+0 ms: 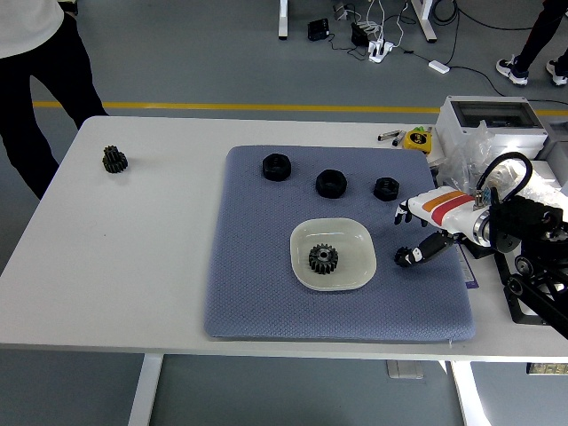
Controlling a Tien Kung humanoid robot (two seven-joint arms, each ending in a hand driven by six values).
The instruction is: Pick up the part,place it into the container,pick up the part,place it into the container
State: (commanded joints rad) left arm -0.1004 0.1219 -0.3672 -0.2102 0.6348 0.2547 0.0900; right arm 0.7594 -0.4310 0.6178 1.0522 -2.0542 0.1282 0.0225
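A white bowl point(355, 238) sits on the blue-grey mat point(257, 266) and holds one black gear point(322, 258). Just right of the bowl lies a small black gear point(401, 258), partly covered by the thumb of my right hand point(406, 234). That hand, white with an orange stripe, hovers at the mat's right edge with its fingers point(404, 212) spread, holding nothing. Three black nut-like parts lie along the mat's far side point(276, 166) point(331, 183) point(385, 188). Another black gear point(114, 159) stands on the bare table at far left. The left arm does not show.
A grey box point(486, 114) and crumpled plastic bags point(501, 169) crowd the table's right end, with a yellow tape measure point(415, 138) and pens point(389, 136) behind the mat. A person point(35, 62) stands at the far left corner.
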